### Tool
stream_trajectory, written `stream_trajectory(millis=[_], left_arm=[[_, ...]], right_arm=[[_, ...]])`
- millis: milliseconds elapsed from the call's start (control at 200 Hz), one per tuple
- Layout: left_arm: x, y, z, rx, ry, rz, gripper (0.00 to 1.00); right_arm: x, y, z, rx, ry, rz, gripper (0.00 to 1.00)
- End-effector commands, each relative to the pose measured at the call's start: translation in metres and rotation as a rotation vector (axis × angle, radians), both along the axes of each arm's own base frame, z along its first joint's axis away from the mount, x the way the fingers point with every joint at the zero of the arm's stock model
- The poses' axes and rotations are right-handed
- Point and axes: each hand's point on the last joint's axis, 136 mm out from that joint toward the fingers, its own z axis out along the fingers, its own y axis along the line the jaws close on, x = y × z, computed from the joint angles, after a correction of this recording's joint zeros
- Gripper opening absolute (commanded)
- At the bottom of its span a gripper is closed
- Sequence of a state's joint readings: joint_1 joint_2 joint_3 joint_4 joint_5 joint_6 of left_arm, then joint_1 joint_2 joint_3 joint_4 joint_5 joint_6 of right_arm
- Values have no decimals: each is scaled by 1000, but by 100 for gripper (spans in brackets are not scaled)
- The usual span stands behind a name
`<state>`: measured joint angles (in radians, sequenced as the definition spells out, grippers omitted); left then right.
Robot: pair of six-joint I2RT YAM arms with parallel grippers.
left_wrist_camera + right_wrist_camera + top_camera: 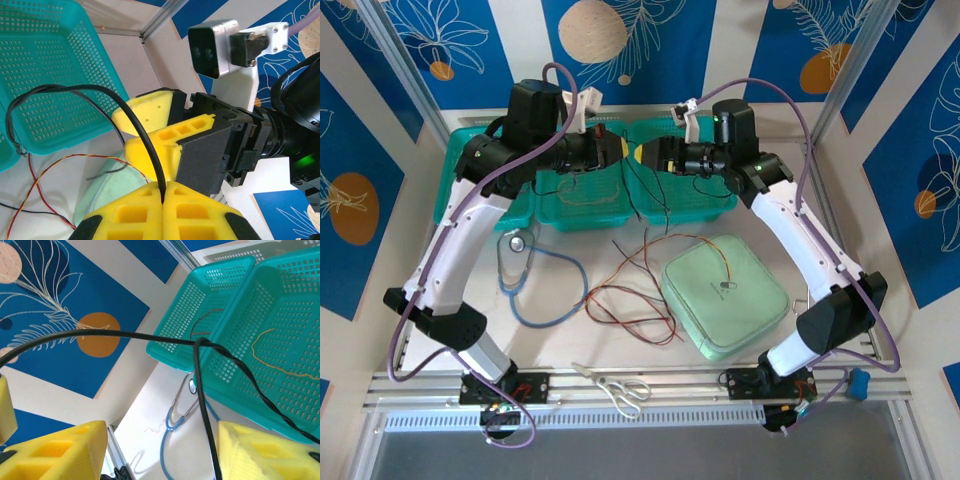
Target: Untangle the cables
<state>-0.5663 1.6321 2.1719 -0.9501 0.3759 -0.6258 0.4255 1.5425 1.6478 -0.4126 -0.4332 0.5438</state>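
three teal baskets stand in a row at the far side of the table. the middle basket [300, 315] holds one tan-yellow wire [272, 357] lying in a loose curve on its floor. the left basket [210, 280] holds a thin red-brown wire [205, 320]. the right basket [705, 208] is partly hidden by the arm, so i cannot tell what is in it.

both arms meet in the air above the baskets. the left gripper [162, 192] is pressed together on a black cable [75, 87], which arcs up out of its yellow fingers. the right gripper [161, 440] has its fingers apart; the black cable runs down between them without touching either one, and it crosses itself in a small knot just above.

most of the cables [630, 295], red and black, lie tangled on the table between a blue stethoscope [525, 275] and a mint green case [740, 310]. one yellow strand [720, 255] rests on top of the case. thin black strands hang from the left gripper. scissors [620, 385] lie near the front edge.
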Motion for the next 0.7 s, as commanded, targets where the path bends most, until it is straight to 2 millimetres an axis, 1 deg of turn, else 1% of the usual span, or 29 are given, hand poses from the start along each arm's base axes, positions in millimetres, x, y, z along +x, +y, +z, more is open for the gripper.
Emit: stream_trajectory(millis=[0, 90, 165, 275, 300, 365, 395, 420, 515, 615, 695], left_arm=[[-2, 4, 15, -25, -40, -13, 0], [-3, 5, 16, -25, -42, -13, 0], [-4, 5, 16, -24, -41, -14, 0], [-3, 7, 15, -20, -41, -9, 0], [-3, 7, 15, -21, -42, -9, 0], [-3, 8, 15, -16, -44, -4, 0], [-2, 8, 14, -14, -45, -1, 0], [-2, 9, 14, -15, -47, 1, 0], [-2, 11, 15, -19, -53, 6, 0], [-1, 11, 16, -27, -52, 4, 0], [-2, 12, 17, -29, -50, 3, 0]], right_arm=[[-5, -4, 16, -46, -122, 19, 61], [1, -9, 11, -91, -147, 10, 61], [6, -11, 2, -116, -129, 8, 59], [4, -6, -6, -109, -90, 28, 55], [3, -4, -8, -111, -88, 24, 52], [2, -3, -7, -121, -98, 18, 36], [1, -2, -5, -124, -106, 20, 33], [1, -2, -2, -124, -112, 17, 32], [5, -3, 0, -123, -109, 12, 38], [8, 0, -9, -140, -95, 36, 54], [15, 0, -21, -161, -83, 31, 55]])
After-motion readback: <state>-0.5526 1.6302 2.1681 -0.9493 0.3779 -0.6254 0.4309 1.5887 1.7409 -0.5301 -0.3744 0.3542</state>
